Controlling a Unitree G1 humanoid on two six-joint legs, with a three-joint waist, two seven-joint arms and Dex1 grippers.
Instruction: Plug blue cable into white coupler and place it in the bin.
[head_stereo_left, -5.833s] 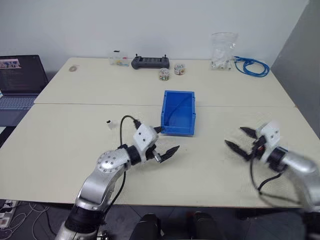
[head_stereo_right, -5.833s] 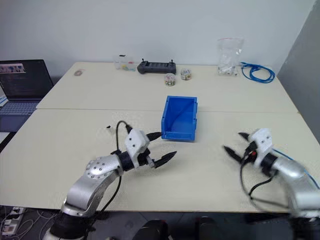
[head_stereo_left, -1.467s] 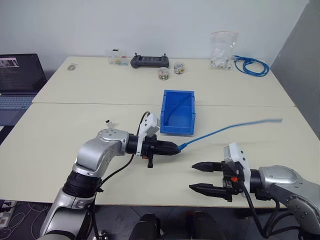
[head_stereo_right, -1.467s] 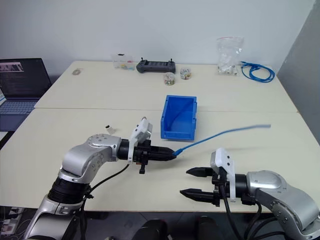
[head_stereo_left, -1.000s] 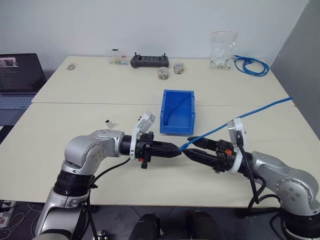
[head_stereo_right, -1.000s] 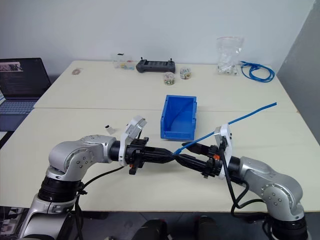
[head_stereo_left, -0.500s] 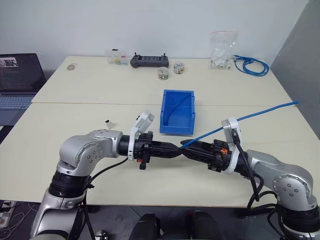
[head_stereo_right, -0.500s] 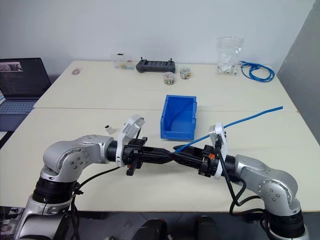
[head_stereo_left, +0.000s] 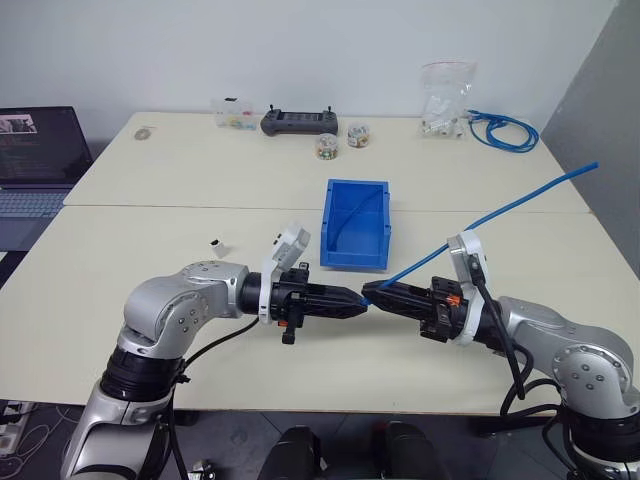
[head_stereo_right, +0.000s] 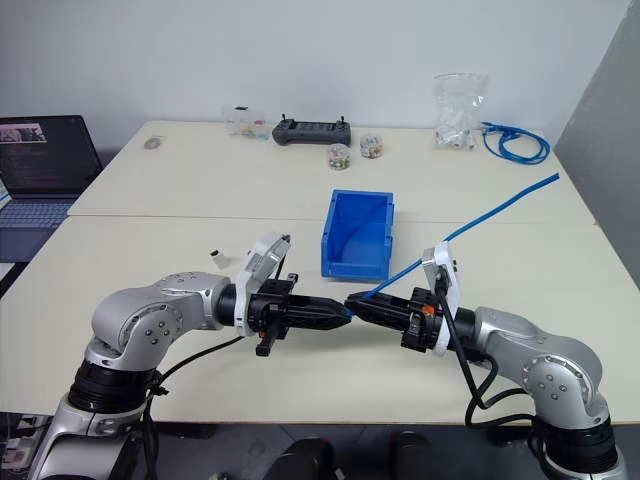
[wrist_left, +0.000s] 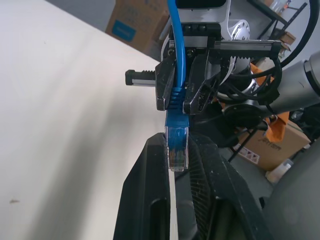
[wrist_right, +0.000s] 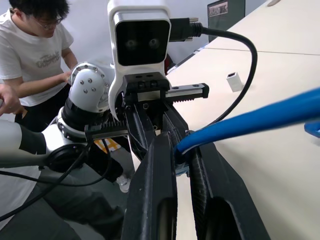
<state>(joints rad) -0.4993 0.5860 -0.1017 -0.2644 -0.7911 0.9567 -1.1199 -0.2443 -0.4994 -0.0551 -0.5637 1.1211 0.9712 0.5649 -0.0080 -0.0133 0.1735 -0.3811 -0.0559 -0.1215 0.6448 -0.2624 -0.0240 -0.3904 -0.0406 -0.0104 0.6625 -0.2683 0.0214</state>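
The left end effector (head_stereo_left: 356, 301) and right end effector (head_stereo_left: 371, 293) met tip to tip above the near desk (head_stereo_left: 100, 290), arms level and facing each other, the blue cable (head_stereo_left: 500, 209) trailing far right. By the left wrist view, both were clamped on the cable's plug end, a handover. The white coupler (head_stereo_left: 216, 244) lay left, the bin (head_stereo_left: 357, 240) beyond; plugging would need the left to let go.

Laptop (head_stereo_left: 35, 160), controller (head_stereo_left: 299, 124), parts bag (head_stereo_left: 444, 102) on table (head_stereo_left: 160, 180).

Blue cable (wrist_left: 176, 75) plug between left gripper (wrist_left: 176, 160) fingers, right gripper (wrist_left: 181, 102) clamped behind
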